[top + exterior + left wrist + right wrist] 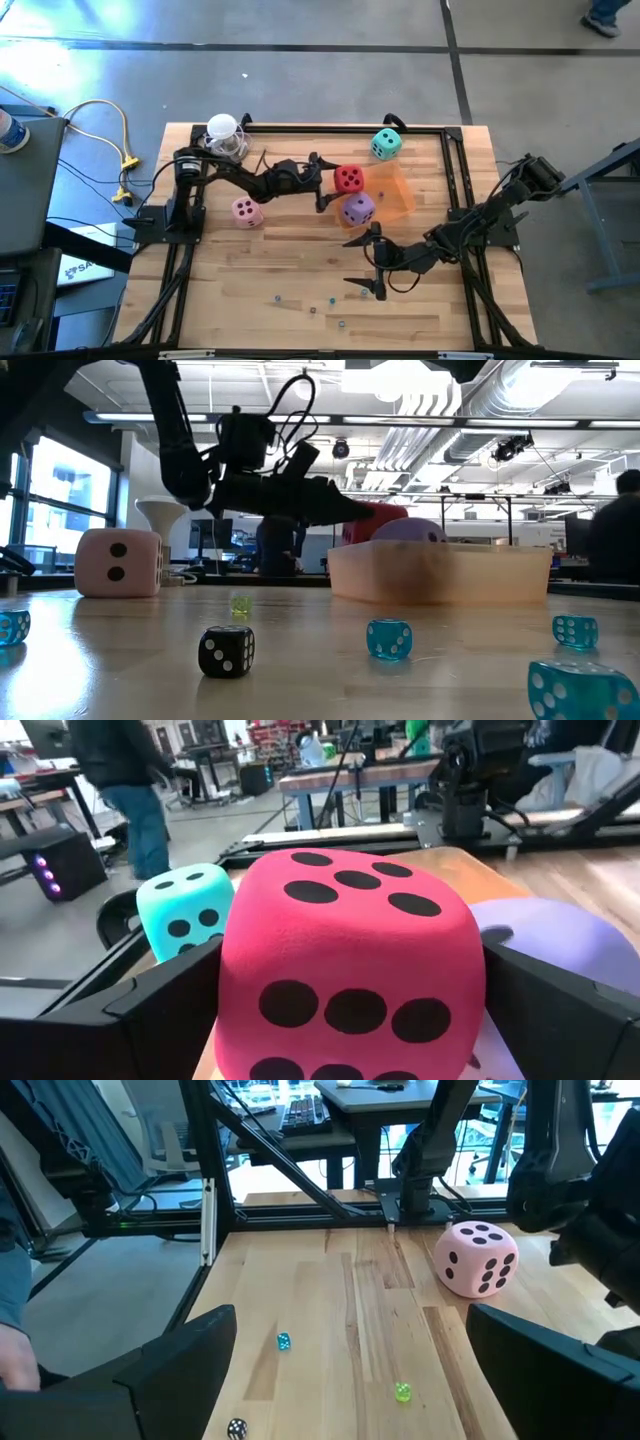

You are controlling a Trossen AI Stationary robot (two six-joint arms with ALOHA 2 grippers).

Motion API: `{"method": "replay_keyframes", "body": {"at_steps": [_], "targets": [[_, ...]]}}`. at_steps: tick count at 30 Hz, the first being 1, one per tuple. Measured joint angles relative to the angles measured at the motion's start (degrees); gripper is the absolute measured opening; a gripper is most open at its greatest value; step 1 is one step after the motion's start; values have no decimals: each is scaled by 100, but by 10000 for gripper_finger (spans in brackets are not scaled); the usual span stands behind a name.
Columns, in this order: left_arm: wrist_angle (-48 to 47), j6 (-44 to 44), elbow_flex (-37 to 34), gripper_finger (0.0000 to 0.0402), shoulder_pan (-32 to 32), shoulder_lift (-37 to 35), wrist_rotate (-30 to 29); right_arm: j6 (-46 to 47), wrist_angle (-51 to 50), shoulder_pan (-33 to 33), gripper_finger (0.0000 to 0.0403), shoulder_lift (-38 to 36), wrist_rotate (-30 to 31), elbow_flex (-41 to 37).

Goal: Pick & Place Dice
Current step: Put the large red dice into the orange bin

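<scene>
Grey concrete floor [300, 80], bright windows [60, 510], exposed ceiling ducts [540, 400]; desks, perhaps workbenches [350, 780], stand behind.

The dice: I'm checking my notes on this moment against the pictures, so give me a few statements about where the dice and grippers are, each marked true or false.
1. The red die sits between the open fingers of the left gripper. True.
2. The pink die is inside the orange tray. False: it lies on the bare table, on the left arm's side, away from the tray.
3. The purple die lies right beside the red die at the tray. True.
4. The right gripper is shut on the teal die. False: it is open and empty, and the teal die sits near the table's far edge.
</scene>
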Motion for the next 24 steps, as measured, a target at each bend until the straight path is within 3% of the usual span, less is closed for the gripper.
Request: {"method": "replay_keyframes", "body": {"at_steps": [4, 11, 17, 24], "targets": [[111, -208, 0, 397, -22, 4, -258, 2, -70, 0, 387, 0, 0, -2], [55, -1564, 7, 397, -85, -7, -573, 1, -131, 0, 387, 0, 2, -2], [-27, -1046, 7, 397, -303, -7, -510, -12, -140, -6, 387, 0, 3, 0], [-101, -1016, 9, 397, -570, -10, -801, -10, -144, -71, 387, 0, 4, 0]]}}
